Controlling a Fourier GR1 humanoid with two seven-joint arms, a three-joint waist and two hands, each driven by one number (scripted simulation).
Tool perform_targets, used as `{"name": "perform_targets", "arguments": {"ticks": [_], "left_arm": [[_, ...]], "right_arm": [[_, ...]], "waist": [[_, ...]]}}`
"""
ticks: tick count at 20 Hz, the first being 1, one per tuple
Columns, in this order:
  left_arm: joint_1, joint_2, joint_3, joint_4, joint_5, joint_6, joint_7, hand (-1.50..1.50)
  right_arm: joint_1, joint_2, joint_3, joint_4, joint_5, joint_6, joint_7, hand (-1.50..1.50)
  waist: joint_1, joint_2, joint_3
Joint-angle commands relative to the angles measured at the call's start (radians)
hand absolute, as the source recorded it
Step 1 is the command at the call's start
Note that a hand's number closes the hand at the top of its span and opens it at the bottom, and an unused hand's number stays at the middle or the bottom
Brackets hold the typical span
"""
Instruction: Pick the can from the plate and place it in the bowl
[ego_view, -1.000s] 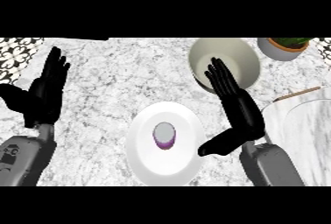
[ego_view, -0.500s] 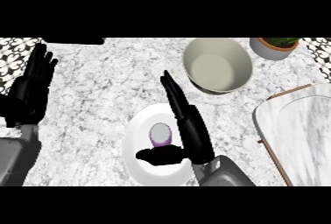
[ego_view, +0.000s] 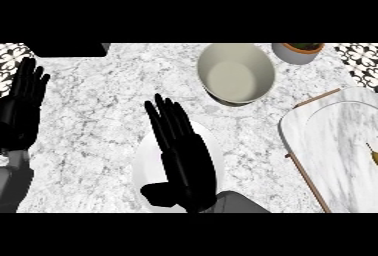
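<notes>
A white plate lies on the marble counter at lower middle. My right hand is spread flat over it, fingers straight and pointing up the view, thumb out to the left. The can is hidden under that hand; I cannot see it. The beige bowl stands at upper right of the plate, apart from the hand. My left hand rests open at the left edge, fingers up.
A marble board with a wooden rim fills the right side. A small potted plant stands at the top right. A dark object sits at the top left edge.
My right hand has moved left and now covers the plate and the purple-sided can, which showed before. The view has shifted, so the bowl and board appear further left.
</notes>
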Motion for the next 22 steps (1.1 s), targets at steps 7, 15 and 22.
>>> {"name": "perform_targets", "arguments": {"ticks": [7, 15, 22], "left_arm": [[0.029, -0.003, 0.016, -0.034, 0.020, -0.024, -0.010, 0.00], [0.016, 0.009, 0.027, -0.026, 0.022, -0.058, -0.010, 0.00], [-0.015, -0.028, 0.017, -0.017, -0.007, -0.023, 0.000, 0.00]], "right_arm": [[-0.132, 0.002, 0.098, -0.188, -0.099, 0.574, 0.608, -1.50], [-0.261, 0.001, 0.051, -0.201, -0.322, 0.694, 0.799, -1.50], [-0.232, 0.001, 0.040, -0.157, -0.329, 0.702, 0.766, -1.50]], "waist": [[0.017, 0.010, 0.005], [0.027, 0.019, 0.005], [0.015, 0.024, 0.007]]}}
